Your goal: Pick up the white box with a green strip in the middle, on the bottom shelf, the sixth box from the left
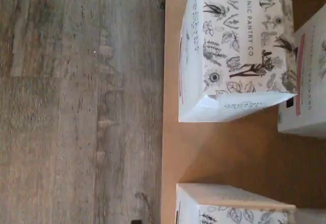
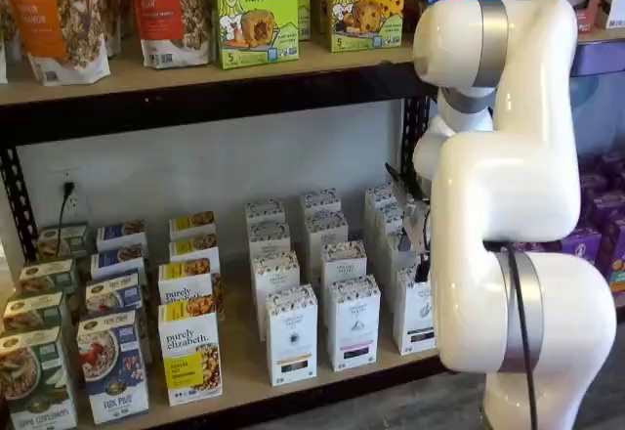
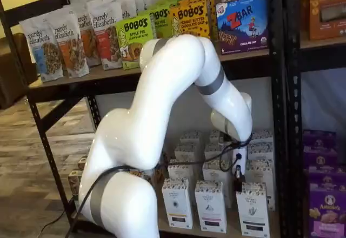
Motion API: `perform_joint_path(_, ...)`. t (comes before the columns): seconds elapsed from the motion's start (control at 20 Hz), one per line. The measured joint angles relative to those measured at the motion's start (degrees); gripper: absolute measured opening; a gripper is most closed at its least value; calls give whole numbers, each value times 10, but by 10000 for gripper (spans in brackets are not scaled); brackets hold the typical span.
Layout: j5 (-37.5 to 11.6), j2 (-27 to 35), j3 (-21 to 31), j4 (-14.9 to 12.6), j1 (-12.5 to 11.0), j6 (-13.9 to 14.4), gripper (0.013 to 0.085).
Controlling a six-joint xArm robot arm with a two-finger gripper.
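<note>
Floor planks fill much of the wrist view, which is turned on its side, beside the tan worktop (image 1: 229, 152). A patterned box (image 1: 234, 46) reading "ORGANIC PANTRY CO" stands at the board's edge, with two more cut off by the frame. I cannot tell which of them is the target. No fingers show here.

In a shelf view, the white box (image 2: 415, 311) stands at the lower right, in the front row and last in the line of white cartons. The arm (image 2: 508, 176) covers its right edge. The hand (image 2: 422, 252) hangs just above and behind it, probably lined up over that column for a reach from above. Only dark slivers of the fingers show, so I cannot tell how wide they stand.

In a shelf view from the side, the white box (image 3: 252, 210) sits at the lower right, fully visible. The hand (image 3: 238, 183) hovers close over its top left corner, seen side-on with a cable looped beside it. Its opening cannot be read, and nothing appears to be held.
</note>
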Motion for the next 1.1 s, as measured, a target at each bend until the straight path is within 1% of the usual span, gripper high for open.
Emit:
perform_joint_path(0.05, 3, 1, -2, -10, 0, 9, 850)
perform_joint_path(0.1, 14, 3, -9, -41, 4, 39, 850)
perform_joint_path(0.15, 21, 5, -13, -60, 7, 58, 850)
perform_joint_path(0.2, 26, 7, -18, -70, 11, 71, 850)
perform_joint_path(0.4, 38, 16, -32, -84, 20, 92, 850)
perform_joint_path(0.55, 44, 28, -46, -121, 22, 124, 850)
perform_joint_path(0.7, 44, 47, -65, -144, 18, 139, 850)
perform_joint_path(0.8, 41, 63, -82, -150, 13, 140, 850)
perform_joint_path(0.95, 50, 84, -110, -155, 9, 140, 850)
perform_joint_path(1.05, 61, 97, -130, -172, 8, 153, 850)
perform_joint_path(1.1, 68, 104, -140, -185, 8, 164, 850)
